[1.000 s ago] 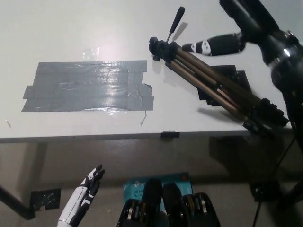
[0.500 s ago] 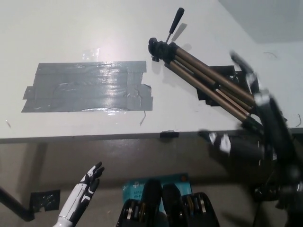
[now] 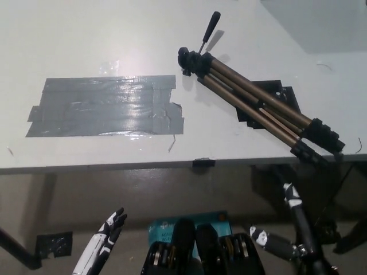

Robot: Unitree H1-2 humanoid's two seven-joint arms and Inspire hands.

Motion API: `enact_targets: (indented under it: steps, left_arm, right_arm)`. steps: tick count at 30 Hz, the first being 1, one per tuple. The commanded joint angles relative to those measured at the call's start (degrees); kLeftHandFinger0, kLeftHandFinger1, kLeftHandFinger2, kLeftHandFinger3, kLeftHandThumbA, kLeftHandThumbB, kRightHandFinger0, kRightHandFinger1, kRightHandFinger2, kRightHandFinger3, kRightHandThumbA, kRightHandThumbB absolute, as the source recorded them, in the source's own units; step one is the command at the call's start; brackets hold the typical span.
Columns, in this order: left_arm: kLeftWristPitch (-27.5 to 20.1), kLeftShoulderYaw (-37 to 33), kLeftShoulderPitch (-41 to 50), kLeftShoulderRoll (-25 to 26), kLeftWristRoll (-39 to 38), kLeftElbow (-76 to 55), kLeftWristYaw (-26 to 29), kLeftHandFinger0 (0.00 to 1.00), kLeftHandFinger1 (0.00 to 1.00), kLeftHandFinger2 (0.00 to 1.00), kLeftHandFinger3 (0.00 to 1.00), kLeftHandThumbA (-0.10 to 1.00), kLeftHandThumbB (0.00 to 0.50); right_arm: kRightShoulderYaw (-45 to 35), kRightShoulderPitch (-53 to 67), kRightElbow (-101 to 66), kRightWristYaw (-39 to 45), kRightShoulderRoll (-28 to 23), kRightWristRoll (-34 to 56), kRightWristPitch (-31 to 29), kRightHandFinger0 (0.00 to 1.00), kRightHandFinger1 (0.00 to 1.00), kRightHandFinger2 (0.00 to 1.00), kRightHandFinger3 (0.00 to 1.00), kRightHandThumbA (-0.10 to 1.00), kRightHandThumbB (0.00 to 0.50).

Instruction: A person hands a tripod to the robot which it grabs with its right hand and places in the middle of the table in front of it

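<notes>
A folded tripod [image 3: 258,103] with bronze legs and a black head lies on the white table [image 3: 114,34], right of centre, its head toward the middle and its feet at the table's front right edge. Its black pan handle [image 3: 210,27] points away from me. My black right hand [image 3: 287,229] hangs low at the bottom right, below the table edge, open and apart from the tripod. My white left hand [image 3: 106,240] rests at the bottom left, below the table, open and holding nothing.
A large patch of grey duct tape [image 3: 106,106] covers the table's left middle. A black tape patch [image 3: 269,100] lies under the tripod's legs. A small black mark [image 3: 205,162] sits on the front edge. A teal object [image 3: 189,220] lies on the floor.
My right arm has moved away from the tripod and dropped from above it to below the table edge. The tripod lies still on the table. The left hand has sunk slightly.
</notes>
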Motion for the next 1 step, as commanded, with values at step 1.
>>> enact_targets:
  steps: [1]
  left_arm:
    - [-1.55,1.55,-0.15,0.33,-0.80,-1.26,1.10,1.00,1.00,1.00,1.00,1.00,0.343]
  right_arm:
    - [0.60,-2.28,7.05,-6.09,-0.60,0.18,-14.77,0.87,0.99,1.00,1.00,0.92,0.126]
